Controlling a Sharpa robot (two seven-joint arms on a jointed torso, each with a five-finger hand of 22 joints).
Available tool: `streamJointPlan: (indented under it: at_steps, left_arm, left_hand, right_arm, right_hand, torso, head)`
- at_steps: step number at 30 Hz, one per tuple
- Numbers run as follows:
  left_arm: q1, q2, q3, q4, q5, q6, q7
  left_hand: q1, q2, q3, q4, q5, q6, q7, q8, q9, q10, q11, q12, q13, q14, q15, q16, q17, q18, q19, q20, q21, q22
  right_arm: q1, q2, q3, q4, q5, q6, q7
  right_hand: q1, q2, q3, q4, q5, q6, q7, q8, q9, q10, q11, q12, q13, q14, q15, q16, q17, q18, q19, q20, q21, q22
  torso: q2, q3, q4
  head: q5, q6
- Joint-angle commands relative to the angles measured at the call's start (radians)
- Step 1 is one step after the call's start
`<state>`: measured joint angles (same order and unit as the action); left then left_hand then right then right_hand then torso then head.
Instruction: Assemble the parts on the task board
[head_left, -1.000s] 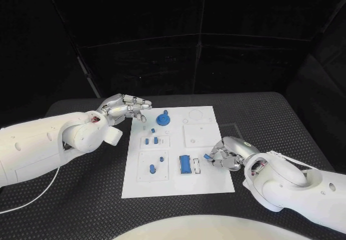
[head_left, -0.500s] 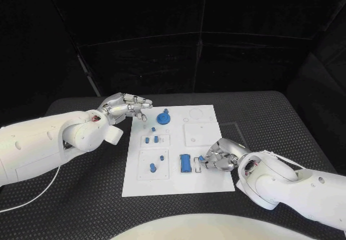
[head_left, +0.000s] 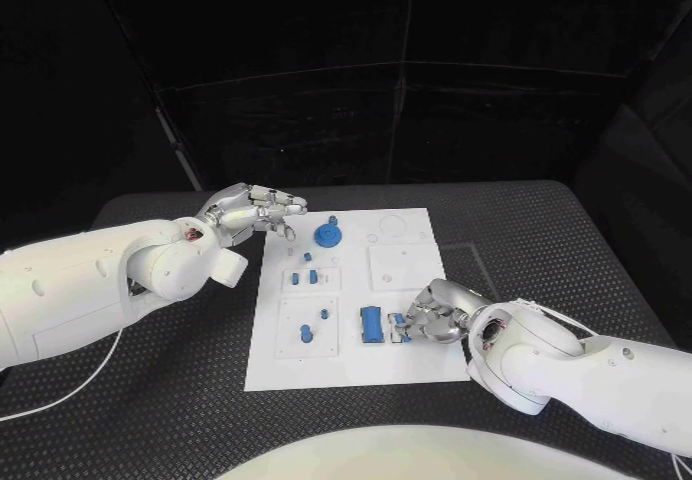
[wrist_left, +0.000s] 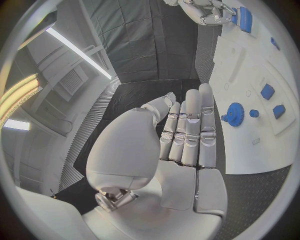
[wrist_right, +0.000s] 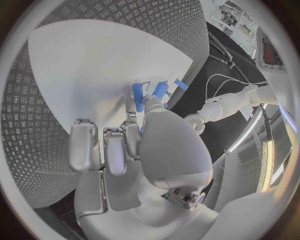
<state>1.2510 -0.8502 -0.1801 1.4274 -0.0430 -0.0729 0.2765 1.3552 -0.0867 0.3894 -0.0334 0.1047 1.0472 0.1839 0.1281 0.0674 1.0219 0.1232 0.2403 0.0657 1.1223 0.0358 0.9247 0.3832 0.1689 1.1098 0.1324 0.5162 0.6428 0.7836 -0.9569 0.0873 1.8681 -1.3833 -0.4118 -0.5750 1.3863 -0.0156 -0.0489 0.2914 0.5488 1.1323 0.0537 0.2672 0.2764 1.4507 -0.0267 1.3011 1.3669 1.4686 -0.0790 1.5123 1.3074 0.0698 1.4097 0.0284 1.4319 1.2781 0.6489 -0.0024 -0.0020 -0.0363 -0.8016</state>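
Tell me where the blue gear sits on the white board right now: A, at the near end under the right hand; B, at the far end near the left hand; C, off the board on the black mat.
B: the blue gear stands at the task board's far end, beside the left hand, far from the right hand.

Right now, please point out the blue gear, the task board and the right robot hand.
blue gear (head_left: 329, 238): head view, middle of its disc.
task board (head_left: 411, 355): head view, bare near corner.
right robot hand (head_left: 440, 312): head view, its knuckles.
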Motion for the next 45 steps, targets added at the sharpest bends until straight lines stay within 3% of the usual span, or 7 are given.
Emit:
streamJointPlan:
  at_steps: [1, 7, 13, 20, 28, 33, 45]
  left_arm:
    - [0.001, -0.001, 0.001, 0.003, 0.004, 0.008, 0.012]
    - [0.002, -0.001, 0.001, 0.003, 0.004, 0.009, 0.010]
    - [0.002, -0.001, 0.001, 0.002, 0.004, 0.012, 0.008]
    - [0.002, -0.001, 0.001, 0.002, 0.004, 0.014, 0.006]
    - [0.002, 0.001, 0.001, -0.001, 0.004, 0.016, 0.005]
    - [0.001, 0.003, 0.001, -0.002, 0.004, 0.017, 0.005]
    - [0.001, 0.000, 0.001, -0.002, 0.004, 0.016, 0.006]
  left_hand:
    - [0.001, 0.007, -0.003, -0.001, -0.001, -0.002, -0.003, -0.004, 0.000, -0.008, -0.002, 0.005, 0.000, -0.007, 0.000, 0.004, -0.001, 0.013, -0.003, 0.001, -0.004, -0.001]
    - [0.001, 0.007, -0.003, -0.001, -0.001, -0.002, -0.003, -0.004, 0.000, -0.008, -0.002, 0.005, 0.000, -0.007, 0.000, 0.004, -0.001, 0.013, -0.003, 0.001, -0.004, -0.001]
    - [0.001, 0.007, -0.003, -0.002, -0.002, -0.002, -0.003, -0.004, 0.000, -0.007, -0.003, 0.005, 0.000, -0.007, 0.000, 0.004, -0.002, 0.013, -0.003, 0.001, -0.004, -0.002]
    - [0.001, 0.008, -0.003, -0.002, -0.002, -0.002, -0.003, -0.004, 0.000, -0.007, -0.003, 0.006, 0.000, -0.008, 0.000, 0.005, -0.002, 0.013, -0.003, 0.001, -0.004, -0.002]
    - [0.001, 0.008, -0.003, -0.002, -0.002, -0.002, -0.003, -0.004, 0.000, -0.007, -0.003, 0.006, 0.000, -0.008, 0.000, 0.005, -0.002, 0.013, -0.003, 0.001, -0.004, -0.002]
    - [0.001, 0.008, -0.003, -0.002, -0.002, -0.002, -0.003, -0.004, 0.000, -0.007, -0.003, 0.006, 0.000, -0.008, 0.000, 0.005, -0.002, 0.013, -0.003, 0.001, -0.004, -0.002]
    - [0.001, 0.008, -0.003, -0.002, -0.002, -0.002, -0.003, -0.004, 0.000, -0.007, -0.003, 0.006, 0.000, -0.008, 0.000, 0.005, -0.002, 0.013, -0.003, 0.001, -0.004, -0.002]
  right_arm:
    - [0.001, 0.006, -0.001, 0.001, 0.013, 0.014, -0.003]
    - [0.001, 0.012, -0.001, 0.002, 0.014, 0.009, -0.002]
    - [0.001, 0.015, -0.001, 0.004, 0.014, 0.001, -0.001]
    - [0.001, 0.017, -0.001, 0.001, 0.014, -0.001, -0.002]
    - [0.001, 0.020, -0.001, -0.003, 0.014, -0.006, -0.001]
    - [0.001, 0.018, -0.001, -0.005, 0.013, -0.006, 0.000]
    - [0.001, -0.008, -0.001, 0.013, -0.020, 0.015, 0.019]
  right_hand:
    - [-0.008, 0.001, -0.005, -0.001, 0.001, 0.014, -0.006, 0.002, 0.000, 0.006, 0.000, -0.001, -0.024, 0.082, -0.007, 0.006, 0.169, -0.009, 0.006, -0.001, 0.006, 0.001]
    - [-0.033, 0.007, -0.010, 0.000, 0.003, 0.019, -0.008, 0.003, 0.005, 0.008, -0.002, 0.002, -0.021, 0.083, -0.009, 0.007, 0.171, -0.009, 0.006, -0.002, 0.006, 0.001]
    - [-0.071, 0.012, -0.021, 0.000, 0.051, 0.023, -0.011, 0.004, 0.014, 0.012, -0.004, 0.005, -0.017, 0.083, -0.011, 0.009, 0.173, -0.010, 0.007, -0.004, 0.007, 0.005]
    - [-0.108, 0.016, -0.039, 0.000, 0.036, 0.029, -0.013, 0.008, 0.022, 0.014, -0.006, 0.006, -0.014, 0.084, -0.012, 0.010, 0.175, -0.010, 0.008, -0.006, 0.008, 0.007]
    - [-0.171, 0.026, -0.082, 0.000, -0.125, 0.031, -0.013, 0.009, 0.036, 0.016, -0.005, 0.006, -0.012, 0.084, -0.012, 0.009, 0.175, -0.010, 0.008, -0.006, 0.008, 0.007]
    - [-0.175, 0.029, -0.096, -0.001, -0.165, 0.030, -0.013, 0.010, 0.042, 0.016, -0.005, 0.005, -0.011, 0.083, -0.012, 0.009, 0.174, -0.010, 0.008, -0.005, 0.007, 0.008]
    - [-0.068, -0.012, -0.129, -0.048, -0.336, 0.027, -0.011, 0.016, 0.063, 0.016, -0.004, 0.004, -0.006, 0.083, -0.011, 0.008, 0.175, -0.009, 0.006, -0.005, 0.005, 0.006]
  torso:
    - [0.001, 0.0007, -0.0006]
    - [0.000, 0.0005, -0.0010]
    - [-0.001, 0.0007, -0.0012]
    - [0.000, 0.0001, 0.0001]
    - [-0.001, 0.0008, -0.0006]
    - [-0.002, 0.0008, -0.0003]
    - [-0.001, 0.0006, -0.0023]
  head:
    - [0.003, 0.001]
    - [0.002, -0.001]
    - [0.003, -0.002]
    - [0.003, -0.001]
    - [0.002, 0.000]
    - [0.000, 0.001]
    - [-0.002, 0.004]
